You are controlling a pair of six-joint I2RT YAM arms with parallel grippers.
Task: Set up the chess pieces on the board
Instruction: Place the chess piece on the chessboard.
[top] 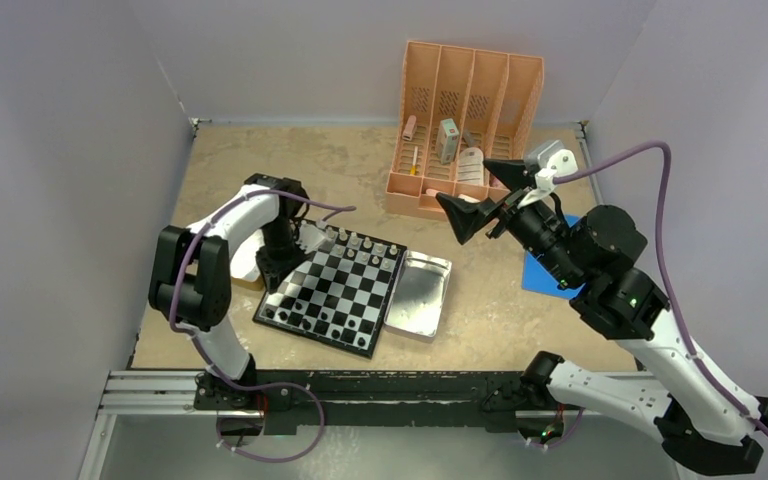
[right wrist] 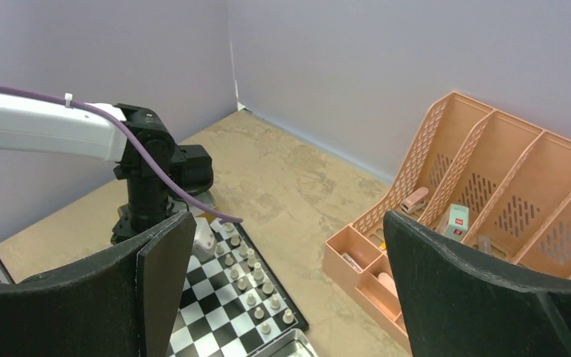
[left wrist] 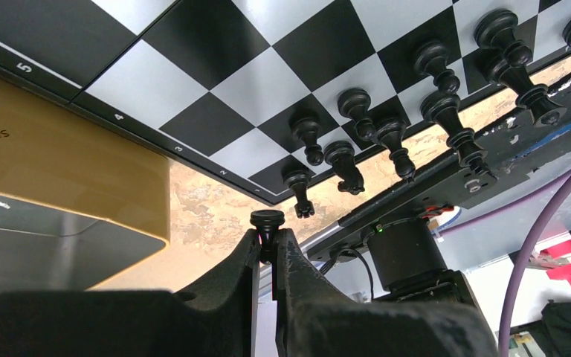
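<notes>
The board (top: 348,290) lies in front of the left arm, with silvery-white chess pieces (top: 365,243) along its far rows and black pieces (top: 310,322) along its near rows. My left gripper (top: 280,258) hangs over the board's left edge. In the left wrist view this gripper (left wrist: 270,242) is shut on a small black piece (left wrist: 267,219), held just off the board's corner (left wrist: 215,74) near the row of black pieces (left wrist: 386,137). My right gripper (top: 480,198) is raised high to the right of the board, open and empty. The right wrist view (right wrist: 290,282) looks down on the white pieces (right wrist: 249,271).
A plain silver tray (top: 420,293) lies against the board's right side. A tan box (top: 245,272) sits at the board's left, close to my left gripper (left wrist: 67,171). An orange file organizer (top: 465,120) stands at the back. A blue sheet (top: 545,272) lies under the right arm.
</notes>
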